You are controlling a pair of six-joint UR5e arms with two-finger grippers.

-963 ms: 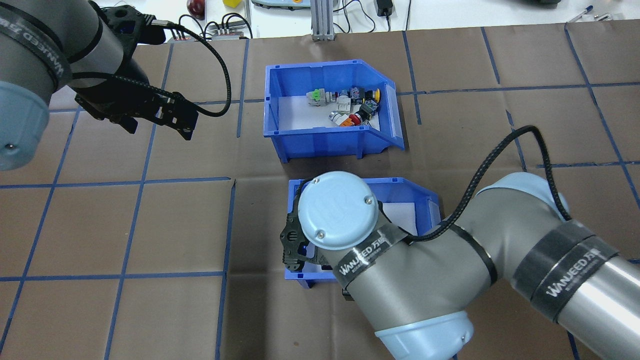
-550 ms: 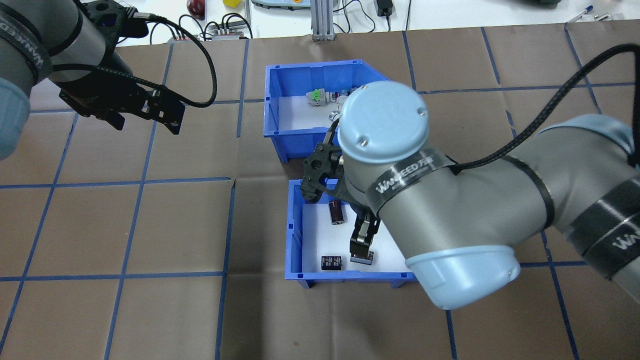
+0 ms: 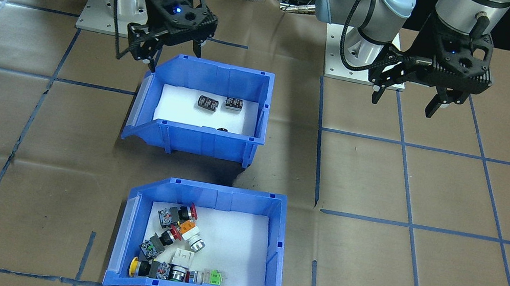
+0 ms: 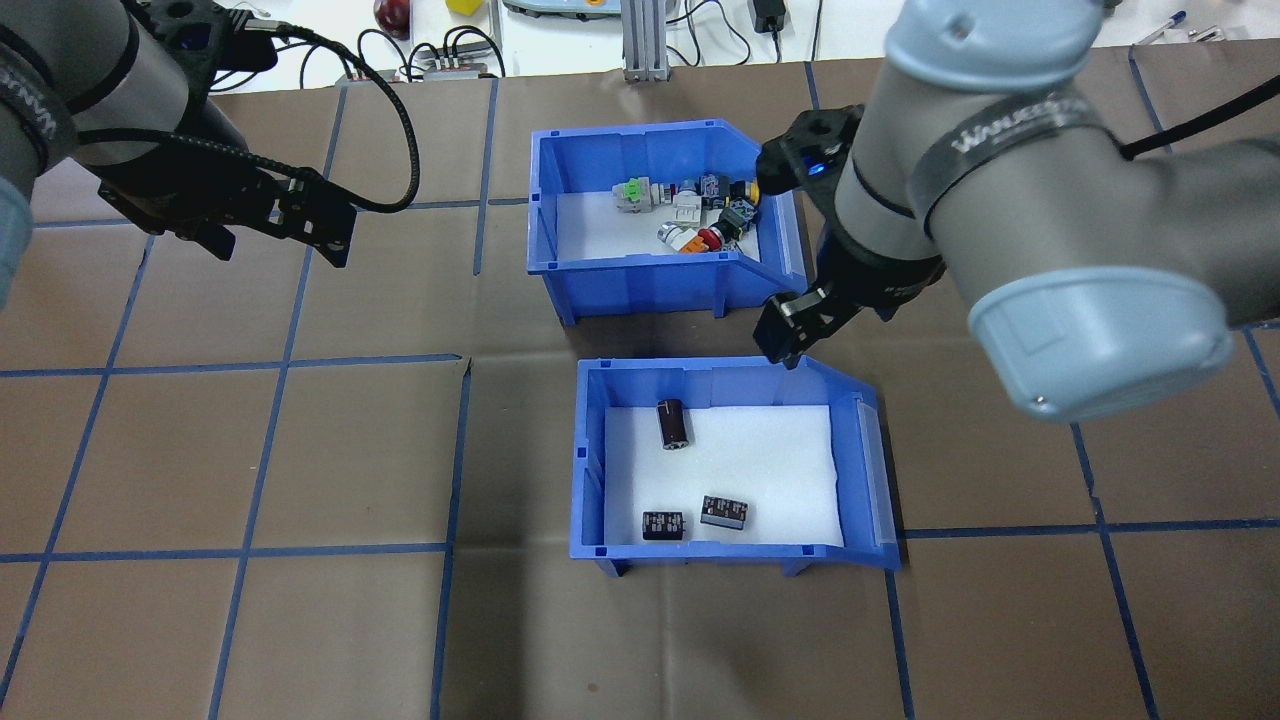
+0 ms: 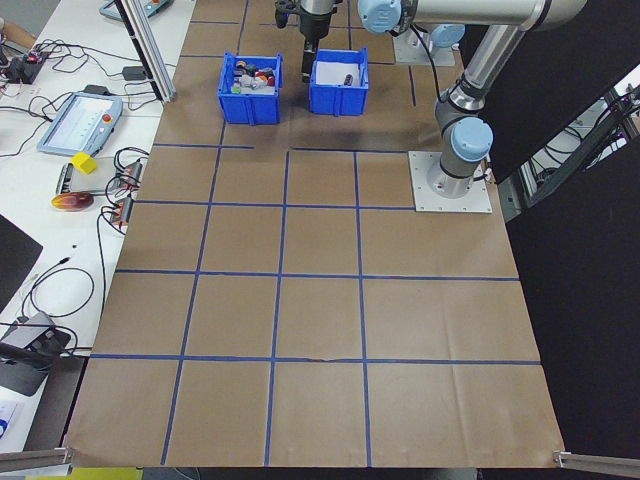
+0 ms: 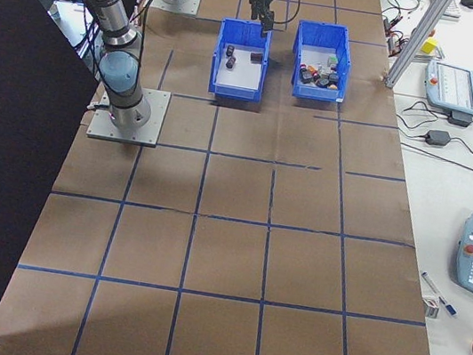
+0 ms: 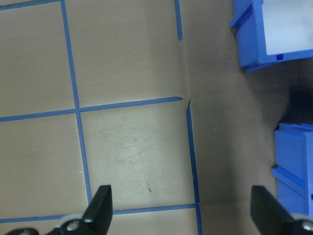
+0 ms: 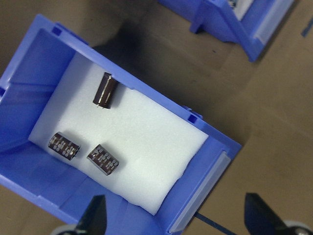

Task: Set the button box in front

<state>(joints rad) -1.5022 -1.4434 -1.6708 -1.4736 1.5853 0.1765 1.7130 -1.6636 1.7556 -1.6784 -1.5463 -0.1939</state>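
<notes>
My right gripper [image 4: 790, 335] has lifted out of the parts bin [image 4: 590, 450], jaws open and empty, now between both bins; button box [image 4: 545, 215] sits beyond it; left gripper [image 3: 410, 99] hangs open, well apart.

1. Two bins stand on the table [image 4: 300, 450], one behind the other from the robot's side, with a narrow gap between them.
2. The button box [image 4: 640, 275] is the far one; the parts bin [image 4: 590, 470] is the near one, set slightly to the robot's right.
3. The buttons [image 4: 700, 210] lie in the button box, clustered toward its right, open end.
4. Three parts lie in the parts bin: one [image 4: 672, 424] toward its far wall, two [image 4: 663, 525] [image 4: 725, 512] side by side by its near wall.
5. The right gripper [image 4: 790, 345] hangs over the gap, above the parts bin's far right corner.
6. The left gripper [image 4: 275, 235] hangs over bare table, well left of both bins.
</notes>
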